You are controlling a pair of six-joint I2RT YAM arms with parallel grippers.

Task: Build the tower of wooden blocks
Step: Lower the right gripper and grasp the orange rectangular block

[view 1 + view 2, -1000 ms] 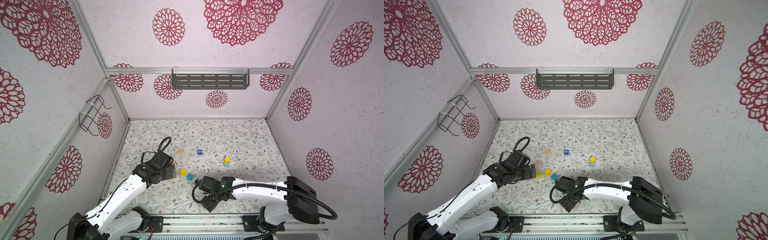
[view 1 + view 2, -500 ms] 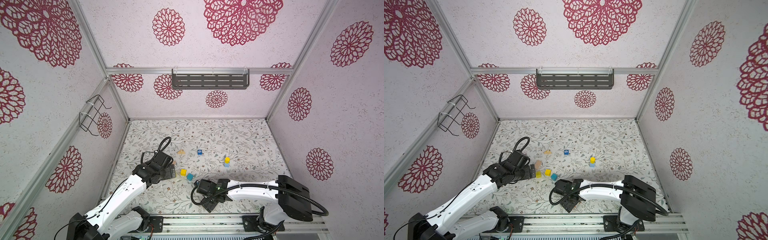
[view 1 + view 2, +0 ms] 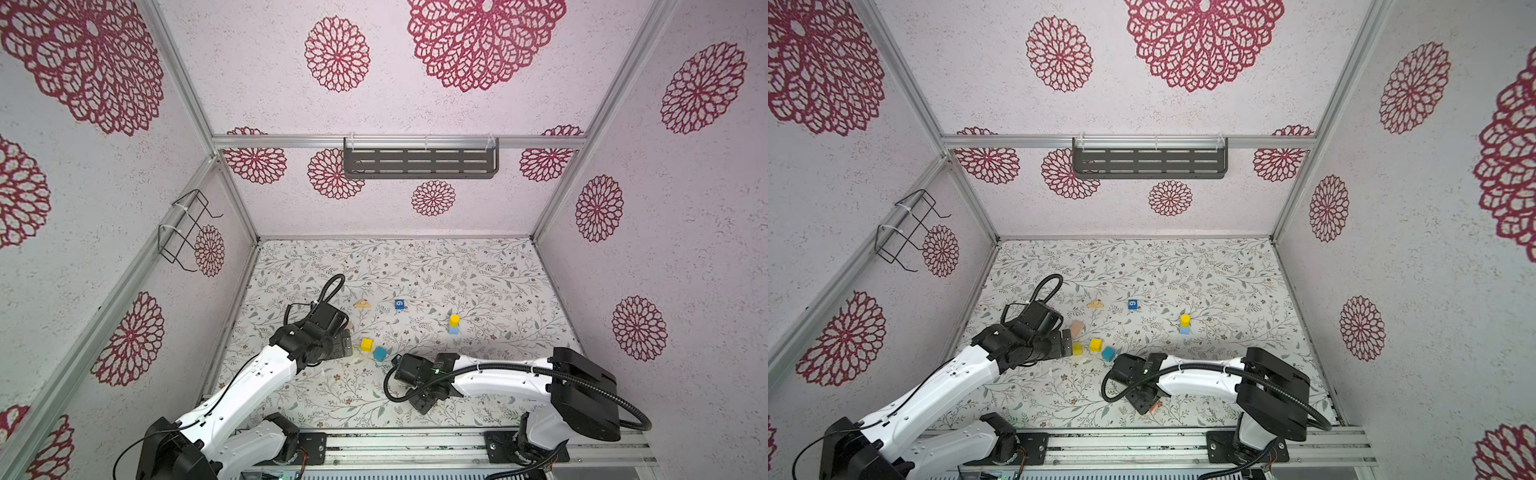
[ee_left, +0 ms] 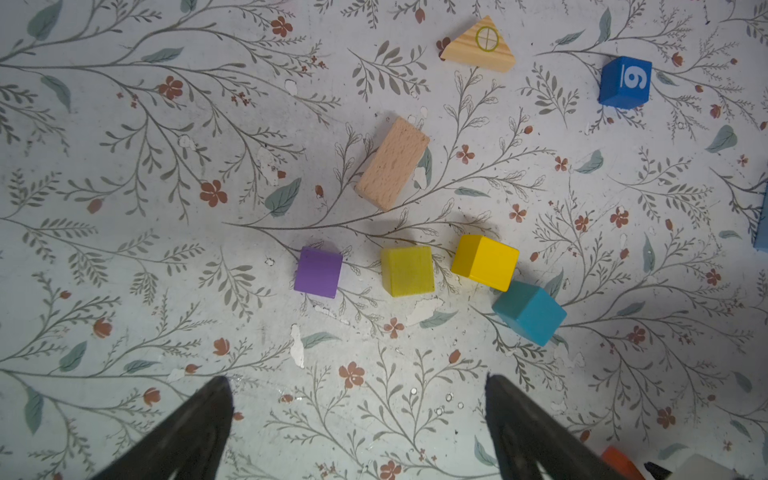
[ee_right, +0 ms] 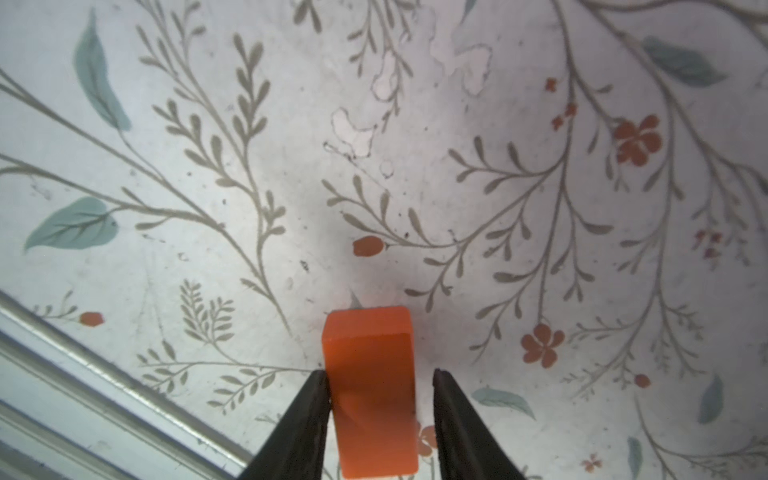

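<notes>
The right gripper (image 5: 380,374) stood astride the orange block (image 5: 372,395), which lay flat on the table (image 3: 478,274) near its front edge, well apart from the tower. One of its fingers (image 5: 309,415) touched the block's side and the opposite one showed a thin gap, so the grasp was judged not yet made. The left gripper (image 4: 357,382) was spread wide and empty above the loose pieces, among them a purple cube (image 4: 318,272), a yellow cube (image 4: 484,262) and a teal cube (image 4: 530,311). The wood block tower (image 3: 454,325) comprised a yellow cylinder on a light blue block, standing right of the table's middle and clear of both arms. Recommendation: bring both fingers squarely onto the block's long sides before lifting, since the one-sided contact could skew or slide it. The grip sat toward one end, so the free end might droop; a straight, slow lift would reveal this. The rounded cylinder top was judged a small seat, so the orange block should be centred and lowered level, then let go gently. The left arm should keep away from the column.
</notes>
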